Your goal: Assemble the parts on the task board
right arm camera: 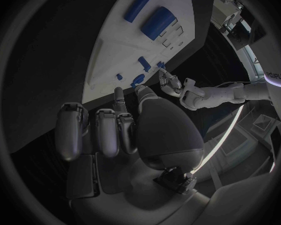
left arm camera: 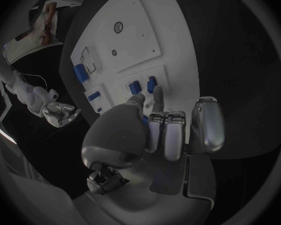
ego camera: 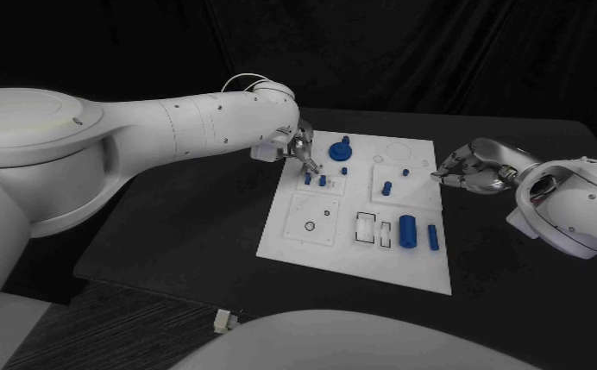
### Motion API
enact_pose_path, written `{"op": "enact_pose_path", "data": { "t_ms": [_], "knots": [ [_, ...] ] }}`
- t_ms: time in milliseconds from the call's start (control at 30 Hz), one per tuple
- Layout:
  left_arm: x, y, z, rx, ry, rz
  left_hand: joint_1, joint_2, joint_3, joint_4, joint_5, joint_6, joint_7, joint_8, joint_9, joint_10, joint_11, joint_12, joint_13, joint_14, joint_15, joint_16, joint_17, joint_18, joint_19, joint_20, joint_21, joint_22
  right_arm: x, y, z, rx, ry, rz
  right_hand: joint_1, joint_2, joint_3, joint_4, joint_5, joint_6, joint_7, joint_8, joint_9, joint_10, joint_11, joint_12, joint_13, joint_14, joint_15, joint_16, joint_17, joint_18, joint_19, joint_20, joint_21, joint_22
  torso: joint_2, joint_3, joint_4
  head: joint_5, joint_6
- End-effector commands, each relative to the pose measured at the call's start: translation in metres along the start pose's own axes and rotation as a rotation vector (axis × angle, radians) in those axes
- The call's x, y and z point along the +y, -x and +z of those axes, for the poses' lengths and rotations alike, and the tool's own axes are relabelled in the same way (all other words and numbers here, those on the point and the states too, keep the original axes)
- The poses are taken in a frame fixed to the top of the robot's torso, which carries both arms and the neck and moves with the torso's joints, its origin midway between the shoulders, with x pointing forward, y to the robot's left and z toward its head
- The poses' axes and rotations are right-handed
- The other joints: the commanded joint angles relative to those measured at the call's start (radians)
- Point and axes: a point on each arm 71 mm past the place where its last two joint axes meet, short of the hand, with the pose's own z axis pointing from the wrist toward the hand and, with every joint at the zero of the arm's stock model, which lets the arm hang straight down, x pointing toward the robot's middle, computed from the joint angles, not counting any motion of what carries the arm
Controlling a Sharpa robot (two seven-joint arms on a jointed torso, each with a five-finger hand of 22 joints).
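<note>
Nearest me on the task board [ego camera: 355,258], the near end is bare white plate. A little further up I see two blue parts lying flat on the right side: a fat cylinder [ego camera: 408,232] and, just beside it toward the board's right edge, a thinner pin [ego camera: 433,237]. Left of them are rectangular cut-outs [ego camera: 366,227], and further left a square panel [ego camera: 312,219] with a small round hole.

Mid board, a short blue peg [ego camera: 387,187] stands in the right-hand square panel, with a tiny blue stub [ego camera: 405,171] just beyond it. On the left side two small blue pegs [ego camera: 315,179] stand side by side.

My left hand [ego camera: 293,144] is over the board's far left corner, fingertips pointing down right at those two pegs. From the left wrist view the left hand [left arm camera: 159,130] has fingers close together, tips next to the pegs [left arm camera: 142,87]; I cannot tell whether it pinches one or just touches.

My right hand [ego camera: 473,167] sits off the board's right edge, near it but apart, above the black table [ego camera: 186,215]. Fingers are curled in, nothing in them, clenched. The right wrist view shows the same curl [right arm camera: 115,130].

Farthest: a blue round knob part [ego camera: 342,151] stands at the board's far end, just right of the left hand.
</note>
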Motion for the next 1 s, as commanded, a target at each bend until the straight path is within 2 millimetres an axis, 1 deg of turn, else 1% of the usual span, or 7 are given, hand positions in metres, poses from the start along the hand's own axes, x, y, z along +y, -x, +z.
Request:
{"op": "enact_pose_path", "data": {
  "t_ms": [33, 500, 633, 700, 733, 833, 1000],
  "knots": [
    [-0.0007, -0.0031, 0.0014, 0.023, -0.001, 0.01, 0.02, -0.009, 0.028, -0.006, -0.016, 0.009, -0.003, -0.005, 0.005, 0.108, -0.006, 0.01, 0.267, 0.107, 0.006, 0.014, 0.278, -0.017, -0.005, -0.007, -0.018, 0.19, -0.0014, -0.0013, -0.0003, 0.007, -0.013, -0.001, 0.027, 0.009, 0.035, -0.006, 0.03, -0.008, 0.0, 0.003, -0.002, 0.099, 0.013, 0.017, 0.265, 0.07, 0.004, -0.012, 0.079, 0.018, 0.019, 0.006, -0.018, 0.211, 0.0, 0.0, 0.0003, 0.001, 0.0],
    [-0.0001, -0.0088, 0.0041, 0.049, 0.006, 0.017, 0.022, -0.031, 0.085, -0.024, -0.009, 0.011, -0.007, 0.001, 0.02, 0.108, -0.009, 0.01, 0.267, 0.107, 0.004, 0.014, 0.278, -0.017, -0.005, -0.009, -0.018, 0.19, -0.0018, -0.0012, -0.0003, 0.006, -0.016, -0.001, 0.029, 0.009, 0.036, -0.007, 0.031, -0.007, 0.0, 0.004, -0.002, 0.099, 0.012, 0.017, 0.265, 0.07, 0.004, -0.012, 0.078, 0.018, 0.019, 0.006, -0.018, 0.211, 0.0, 0.0001, 0.0002, 0.0, 0.0],
    [0.0006, -0.0098, 0.0044, 0.054, 0.008, 0.019, 0.004, -0.057, 0.161, -0.038, -0.032, 0.013, -0.009, 0.005, 0.032, 0.108, -0.011, 0.01, 0.267, 0.107, 0.002, 0.014, 0.278, -0.017, -0.005, -0.011, -0.018, 0.19, -0.0017, -0.0012, 0.0002, 0.006, -0.016, -0.001, 0.031, 0.009, 0.037, -0.007, 0.031, -0.007, 0.0, 0.004, -0.002, 0.099, 0.012, 0.017, 0.265, 0.07, 0.004, -0.012, 0.078, 0.018, 0.018, 0.006, -0.02, 0.211, 0.0, 0.0, 0.0001, 0.001, 0.0],
    [0.0008, -0.01, 0.0045, 0.054, 0.008, 0.018, 0.003, -0.058, 0.166, -0.038, -0.033, 0.013, -0.009, 0.005, 0.033, 0.108, -0.011, 0.01, 0.267, 0.107, 0.002, 0.014, 0.278, -0.017, -0.005, -0.011, -0.018, 0.19, -0.0015, -0.0013, 0.0003, 0.007, -0.015, -0.001, 0.031, 0.009, 0.037, -0.007, 0.031, -0.007, 0.0, 0.004, -0.002, 0.099, 0.012, 0.017, 0.265, 0.07, 0.004, -0.012, 0.078, 0.018, 0.018, 0.006, -0.02, 0.211, 0.0, 0.0, 0.0002, 0.0, 0.0],
    [0.0008, -0.0101, 0.0046, 0.054, 0.008, 0.018, -0.014, -0.073, 0.207, -0.046, -0.033, 0.015, -0.01, 0.007, 0.039, 0.108, -0.012, 0.01, 0.267, 0.107, 0.002, 0.014, 0.278, -0.017, -0.005, -0.012, -0.018, 0.19, -0.0015, -0.0013, 0.0004, 0.007, -0.015, -0.002, 0.031, 0.009, 0.037, -0.007, 0.031, -0.007, 0.0, 0.004, -0.002, 0.099, 0.012, 0.017, 0.265, 0.07, 0.004, -0.012, 0.078, 0.018, 0.018, 0.006, -0.02, 0.211, 0.0, -0.0001, 0.0002, 0.0, 0.0],
    [0.0007, -0.0102, 0.0049, 0.052, 0.006, 0.016, -0.021, -0.084, 0.242, -0.057, -0.026, 0.014, -0.01, 0.008, 0.043, 0.108, -0.012, 0.01, 0.267, 0.107, 0.001, 0.014, 0.278, -0.017, -0.005, -0.012, -0.018, 0.19, -0.0014, -0.0014, 0.0005, 0.008, -0.016, -0.002, 0.032, 0.009, 0.037, -0.008, 0.031, -0.007, 0.0, 0.004, -0.002, 0.099, 0.012, 0.017, 0.265, 0.069, 0.004, -0.013, 0.077, 0.018, 0.018, 0.006, -0.02, 0.211, 0.0, -0.0002, 0.0, 0.0, 0.0],
    [0.0005, -0.0106, 0.0057, 0.049, 0.001, 0.013, -0.055, -0.13, 0.408, -0.122, -0.002, 0.014, -0.012, 0.011, 0.059, 0.108, -0.014, 0.01, 0.267, 0.107, 0.001, 0.014, 0.278, -0.017, -0.004, -0.016, -0.016, 0.191, -0.0014, -0.0016, 0.0006, 0.009, -0.017, -0.002, 0.032, 0.009, 0.037, -0.008, 0.031, -0.007, 0.0, 0.004, -0.002, 0.099, 0.012, 0.017, 0.265, 0.069, 0.004, -0.013, 0.077, 0.018, 0.018, 0.006, -0.02, 0.211, 0.0, 0.0, 0.0003, 0.002, 0.0]
  ]
}}
